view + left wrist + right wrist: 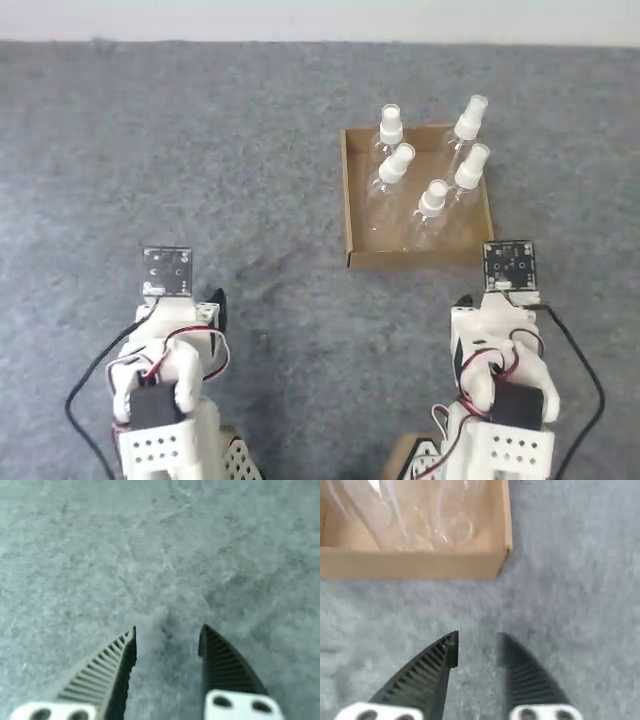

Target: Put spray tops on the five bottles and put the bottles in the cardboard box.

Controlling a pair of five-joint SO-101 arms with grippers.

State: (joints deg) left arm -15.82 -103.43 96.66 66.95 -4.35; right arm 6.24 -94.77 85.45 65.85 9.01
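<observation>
The cardboard box (348,200) lies on the grey carpet right of centre, with several clear bottles (385,190) standing in it, each with a white spray top (398,160) on it. In the right wrist view the box's near wall (410,564) and the clear bottle bases (447,522) lie just beyond my right gripper (479,636), which is open a little and holds nothing. My left gripper (168,629) hangs open over bare carpet with nothing between its fingers. Both arms sit pulled back at the near edge, the left arm (165,350) at the left, the right arm (505,345) just in front of the box.
Grey carpet (200,150) covers the whole work surface. A pale wall strip (320,18) runs along the far edge. The left half of the carpet holds no objects.
</observation>
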